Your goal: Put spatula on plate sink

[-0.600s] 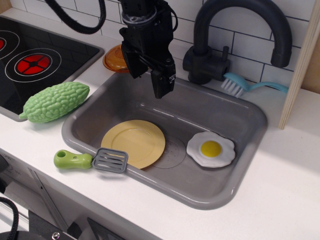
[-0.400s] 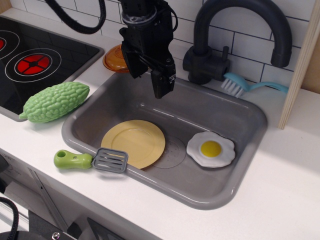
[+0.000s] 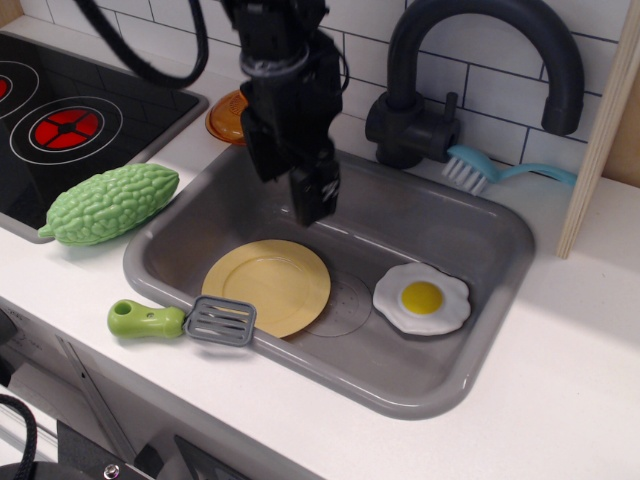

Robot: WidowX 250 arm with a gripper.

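White counter [image 3: 560, 400] under tiled wall [image 3: 490, 85], grey sink [image 3: 480, 240] inset, hand [image 3: 290, 185] above it open, empty.

**Colours at my sink**

My hand [image 3: 290, 190] is black. The sink [image 3: 470, 225] is grey, and its plate [image 3: 266, 286] is pale yellow. The spatula [image 3: 183, 320] has a light-green handle and grey slotted head. The egg [image 3: 421, 298] is white with a yellow yolk, the gourd [image 3: 108, 203] bumpy green, the counter [image 3: 560, 390] white.
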